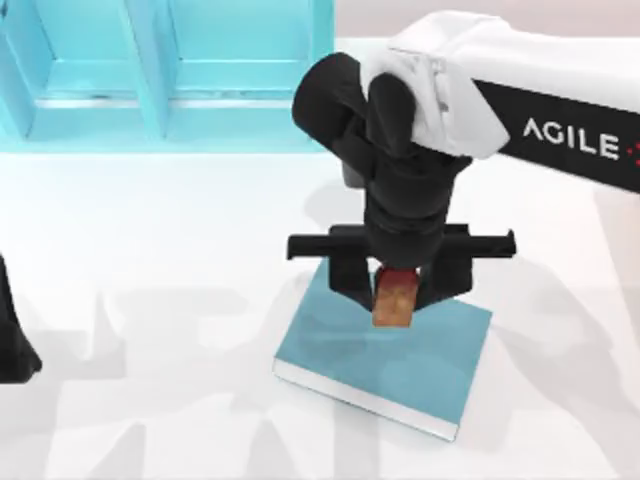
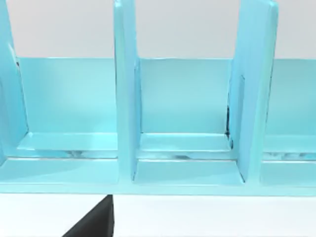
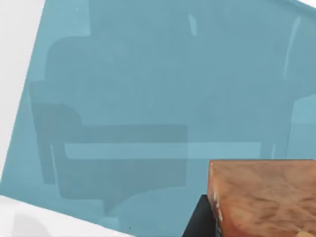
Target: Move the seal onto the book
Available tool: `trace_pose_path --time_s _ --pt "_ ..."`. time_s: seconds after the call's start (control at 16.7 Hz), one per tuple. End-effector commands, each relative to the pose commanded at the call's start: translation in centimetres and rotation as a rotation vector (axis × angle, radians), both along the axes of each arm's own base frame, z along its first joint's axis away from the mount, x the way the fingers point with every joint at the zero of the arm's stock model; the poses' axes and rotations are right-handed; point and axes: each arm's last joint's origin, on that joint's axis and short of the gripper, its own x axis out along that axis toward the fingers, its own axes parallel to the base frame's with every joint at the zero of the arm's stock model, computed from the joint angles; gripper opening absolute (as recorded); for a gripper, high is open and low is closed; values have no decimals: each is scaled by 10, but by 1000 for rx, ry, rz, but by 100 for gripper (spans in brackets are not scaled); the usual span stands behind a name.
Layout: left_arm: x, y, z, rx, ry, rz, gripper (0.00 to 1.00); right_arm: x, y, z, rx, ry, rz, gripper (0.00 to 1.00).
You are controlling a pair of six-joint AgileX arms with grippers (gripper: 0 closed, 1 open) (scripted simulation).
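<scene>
Right gripper (image 1: 397,292): over the book (image 1: 420,375), fingers pinching the seal (image 1: 394,300) | seal: above the teal cover, near its far edge | book: flat on table (image 1: 150,260) | left arm (image 1: 12,345): parked at table's left edge, fingers' state cannot be told | shelf (image 1: 150,70): far left.

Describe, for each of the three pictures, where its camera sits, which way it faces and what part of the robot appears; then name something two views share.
Top view: above the table, looking down on the book, shelf unit and right gripper holding the seal; the parked left arm sits at the left edge.
Left wrist view: on the left arm, facing the shelf unit.
Right wrist view: on the right arm, facing the book; a dark finger beside the seal.
Shared: top and right wrist views both show seal and book.
</scene>
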Motion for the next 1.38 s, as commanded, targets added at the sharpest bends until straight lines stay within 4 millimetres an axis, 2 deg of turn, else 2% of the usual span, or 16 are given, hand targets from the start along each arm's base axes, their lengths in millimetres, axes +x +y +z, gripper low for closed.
trace_pose_path --time_s 0.48,1.08,1.38 --pt "0 0 0 0 0 0 100 0 0 0 0 0 0 98" --pt "0 0 0 0 0 0 100 0 0 0 -1 1 -2 100" --pt "0 0 0 0 0 0 100 1 0 15 0 0 -1 100"
